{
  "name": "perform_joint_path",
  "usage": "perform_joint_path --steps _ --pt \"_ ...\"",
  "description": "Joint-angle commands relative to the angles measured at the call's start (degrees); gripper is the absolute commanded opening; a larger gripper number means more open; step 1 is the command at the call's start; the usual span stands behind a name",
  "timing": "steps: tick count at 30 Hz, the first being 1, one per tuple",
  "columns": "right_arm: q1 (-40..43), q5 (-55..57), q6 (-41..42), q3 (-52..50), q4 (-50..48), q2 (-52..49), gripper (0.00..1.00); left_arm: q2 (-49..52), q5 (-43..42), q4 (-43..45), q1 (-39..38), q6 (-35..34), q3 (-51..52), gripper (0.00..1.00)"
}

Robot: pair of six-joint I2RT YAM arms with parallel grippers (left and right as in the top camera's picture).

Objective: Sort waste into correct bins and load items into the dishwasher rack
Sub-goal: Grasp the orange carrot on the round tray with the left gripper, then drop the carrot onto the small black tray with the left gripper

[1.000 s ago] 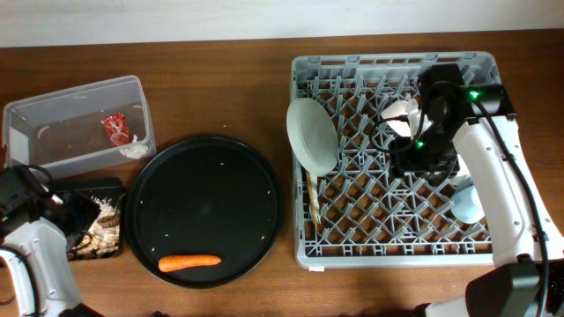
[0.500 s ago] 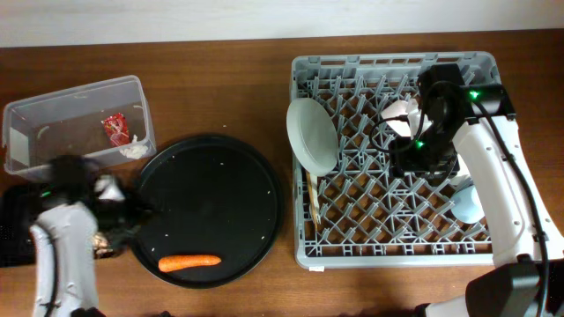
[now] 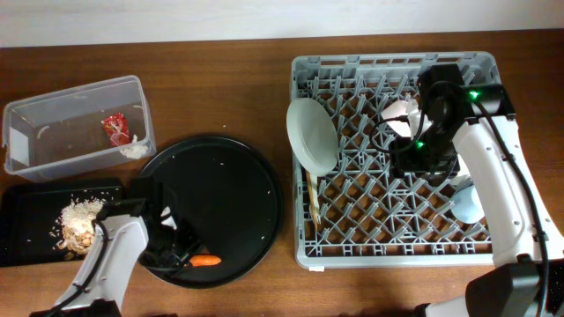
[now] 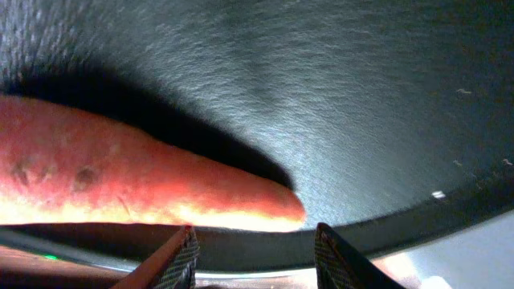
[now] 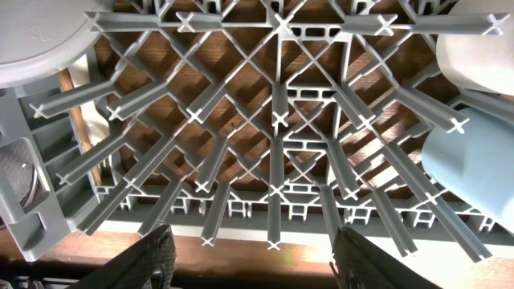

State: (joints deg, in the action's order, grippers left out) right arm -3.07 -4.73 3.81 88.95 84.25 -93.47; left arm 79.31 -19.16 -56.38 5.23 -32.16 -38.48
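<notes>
An orange carrot [image 3: 208, 261] lies at the front of the large round black tray [image 3: 220, 176]; it fills the left of the left wrist view [image 4: 120, 181]. My left gripper [image 3: 176, 257] is open at the carrot's right end, fingertips [image 4: 255, 245] astride the tray rim just short of it. The clear tub [image 3: 53, 132] holds a red wrapper [image 3: 115, 129] and a white scrap [image 3: 134, 151]. The flat black tray [image 3: 26, 211] holds beige scraps [image 3: 77, 222]. My right gripper [image 3: 427, 158] is open and empty over the grey rack [image 3: 352, 255], which holds the grey plate [image 3: 312, 135], a white cup [image 3: 398, 117] and the blue cup [image 3: 467, 204].
Wooden chopsticks [image 3: 312, 204] stand in the rack below the plate. In the right wrist view the rack's pegs [image 5: 277, 120] fill the frame, the plate [image 5: 40, 40] at top left and the blue cup [image 5: 470, 156] at right. Bare wooden table [image 3: 220, 79] lies behind the round tray.
My left arm has swung right from the flat black tray across the round tray's left edge to the carrot's right end. The beige scraps now show uncovered. The right arm has not moved.
</notes>
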Motion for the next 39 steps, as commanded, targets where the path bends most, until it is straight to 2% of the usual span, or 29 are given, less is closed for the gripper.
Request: perform_joint_path --steps 1,6,8,13,17,22,25,30,32,35,39 --pt "0.1 0.5 -0.4 -0.3 0.2 1.1 0.66 0.2 6.3 2.6 -0.2 -5.9 3.3 0.46" --pt "0.1 0.5 -0.4 -0.3 0.2 1.1 0.66 0.2 10.2 11.1 -0.2 -6.2 5.7 0.45" --pt "0.1 0.5 -0.4 -0.3 0.3 1.1 0.66 0.2 10.2 16.2 -0.2 -6.2 5.9 0.27" --pt "0.1 0.5 -0.4 -0.3 0.4 1.1 0.66 0.2 11.7 20.0 -0.2 -6.2 5.9 0.22" --pt "0.1 0.5 -0.4 -0.3 0.4 1.1 0.66 0.2 12.8 20.4 -0.2 -6.2 5.9 0.02" --pt "0.1 0.5 -0.4 -0.3 0.4 1.1 0.66 -0.1 12.6 16.9 -0.2 -5.4 1.9 0.01" --pt "0.1 0.5 -0.4 -0.3 0.4 1.1 0.66 -0.9 13.3 12.4 -0.2 -0.6 -4.2 0.01" --pt "0.1 0.5 -0.4 -0.3 0.4 1.1 0.66 -1.3 24.1 4.0 0.6 1.0 -16.4 0.01" --pt "0.1 0.5 -0.4 -0.3 0.4 1.1 0.66 -1.3 27.2 3.0 3.0 1.0 -20.1 0.0" --pt "0.1 0.5 -0.4 -0.3 0.4 1.1 0.66 -1.3 27.6 3.6 7.6 1.0 -20.9 0.01" --pt "0.1 0.5 -0.4 -0.3 0.4 1.1 0.66 -1.2 28.0 5.3 17.4 1.0 -20.9 0.01"
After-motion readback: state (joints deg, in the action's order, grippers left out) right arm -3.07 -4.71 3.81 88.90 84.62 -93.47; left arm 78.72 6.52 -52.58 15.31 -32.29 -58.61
